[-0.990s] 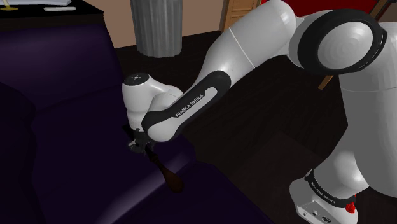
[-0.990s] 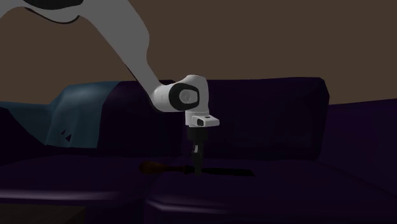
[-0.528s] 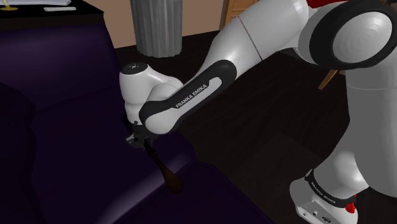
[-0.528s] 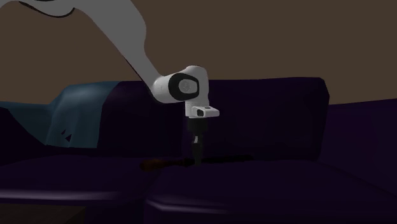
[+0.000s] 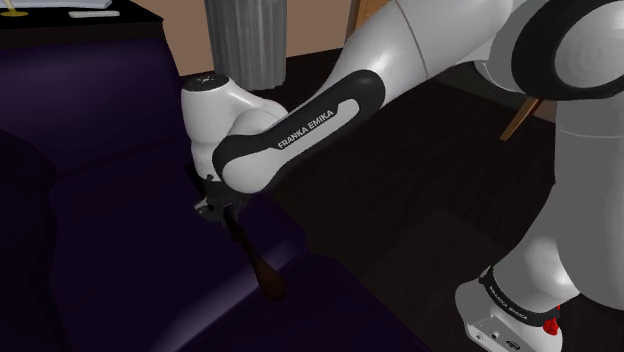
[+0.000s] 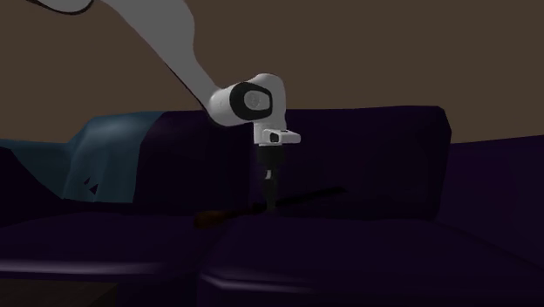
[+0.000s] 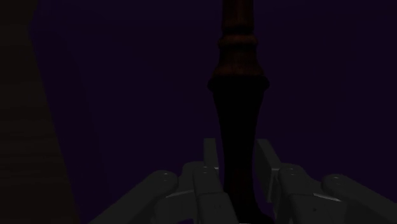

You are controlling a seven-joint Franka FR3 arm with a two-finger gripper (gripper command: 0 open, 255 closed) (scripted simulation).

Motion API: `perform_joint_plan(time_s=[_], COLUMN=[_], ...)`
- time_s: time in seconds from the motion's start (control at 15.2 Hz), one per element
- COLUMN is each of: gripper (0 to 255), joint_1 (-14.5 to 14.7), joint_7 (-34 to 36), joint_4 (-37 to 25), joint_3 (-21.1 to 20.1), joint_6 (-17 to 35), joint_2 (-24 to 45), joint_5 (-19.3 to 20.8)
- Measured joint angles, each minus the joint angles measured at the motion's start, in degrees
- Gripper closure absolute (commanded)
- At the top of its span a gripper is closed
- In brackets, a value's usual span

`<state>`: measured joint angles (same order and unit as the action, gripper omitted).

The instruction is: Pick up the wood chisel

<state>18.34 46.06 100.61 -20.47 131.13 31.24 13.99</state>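
Note:
The wood chisel has a turned dark-brown handle and a dark blade. My gripper is shut on its shaft, just above the dark purple sofa seat. In the second exterior view the gripper points straight down and the chisel hangs tilted: the handle end sits low toward that view's left, the blade end higher toward the right. In the wrist view the fingers clasp the chisel, and its handle runs away from the gripper.
A blue blanket is draped over the sofa back at the second exterior view's left. A grey ribbed cylinder stands on the dark floor behind the sofa. The robot's stand sits at the shoulder view's lower right.
The gripper has risen a little with the chisel clasped in it. The chisel has come off the seat and tilted, blade end up.

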Motion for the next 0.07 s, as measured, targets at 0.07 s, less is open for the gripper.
perform_joint_plan(time_s=[0.07], gripper=[255], joint_1=[-0.2], joint_7=[-0.2], joint_4=[0.1], joint_3=[-0.1], joint_6=[-0.3], joint_2=[-0.4], joint_5=[-0.2])
